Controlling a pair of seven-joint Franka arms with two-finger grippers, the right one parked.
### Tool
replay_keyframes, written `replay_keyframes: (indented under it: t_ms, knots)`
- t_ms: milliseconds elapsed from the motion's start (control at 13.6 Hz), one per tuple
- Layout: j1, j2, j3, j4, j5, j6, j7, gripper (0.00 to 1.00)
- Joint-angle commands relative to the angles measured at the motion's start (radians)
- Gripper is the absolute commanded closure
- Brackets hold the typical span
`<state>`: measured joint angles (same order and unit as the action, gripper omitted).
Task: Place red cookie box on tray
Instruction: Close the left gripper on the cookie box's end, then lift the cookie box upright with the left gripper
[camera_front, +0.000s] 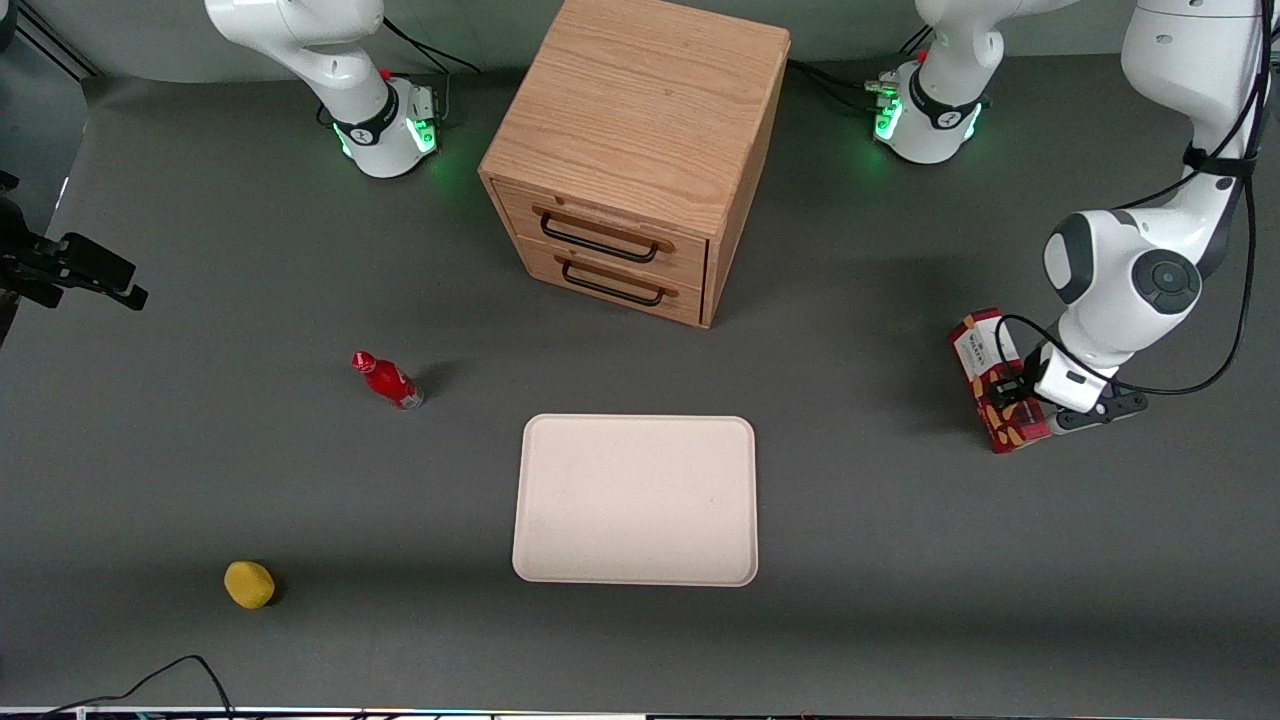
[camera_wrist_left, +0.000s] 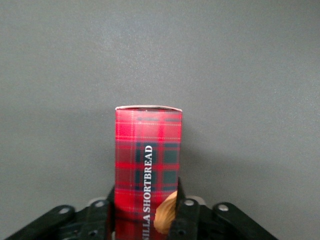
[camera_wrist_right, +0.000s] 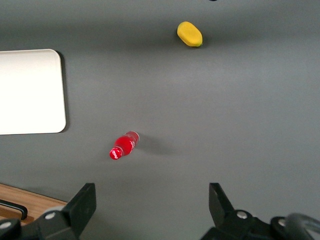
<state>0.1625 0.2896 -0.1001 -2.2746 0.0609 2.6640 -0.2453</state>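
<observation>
red cookie box (camera_wrist_left: 148, 165) lower end cut off by frame edge, end effector (camera_wrist_left: 145, 220) fingers partly cropped

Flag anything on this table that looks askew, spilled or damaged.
Nothing stands out. The red cookie box sits between the gripper fingers, undamaged, toward the working arm's end of the table. The tray lies flat, the cabinet drawers are shut, and nothing has spilled.
</observation>
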Motion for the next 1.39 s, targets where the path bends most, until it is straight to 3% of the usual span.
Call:
replay_keyframes:
  t_ms: [0,220,440,660,953,1320]
  knots:
    - [0.000,-0.020,-0.004,-0.019,-0.006,0.005,-0.011,0.94]
    - [0.000,-0.055,-0.004,-0.011,-0.006,-0.030,-0.009,0.96]
    - [-0.001,-0.131,-0.009,0.064,-0.004,-0.241,-0.006,0.96]
    - [-0.007,-0.158,-0.013,0.283,-0.006,-0.603,0.001,0.96]
    - [-0.021,-0.156,-0.029,0.568,-0.010,-0.948,0.001,0.95]
    - [-0.029,-0.149,-0.084,0.757,-0.036,-1.096,-0.026,0.95]
